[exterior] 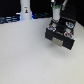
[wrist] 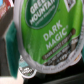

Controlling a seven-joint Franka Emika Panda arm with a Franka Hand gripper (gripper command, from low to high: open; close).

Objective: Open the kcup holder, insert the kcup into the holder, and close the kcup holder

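The white table (exterior: 25, 55) lies mostly bare, with broad open room toward its near edge. By the far edge on the exterior view's right sits the kcup holder (exterior: 61, 31), pods with reddish tops in its slots. The white robot base stands well apart. Above the holder, the gripper (exterior: 58, 11) pinches the green-topped kcup (wrist: 50, 32).

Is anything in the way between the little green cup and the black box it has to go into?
Nothing visible blocks it. The kcup hangs close above the kcup holder, whose drawer is out. Pods already sit in some slots; whether a slot below is free cannot be told.
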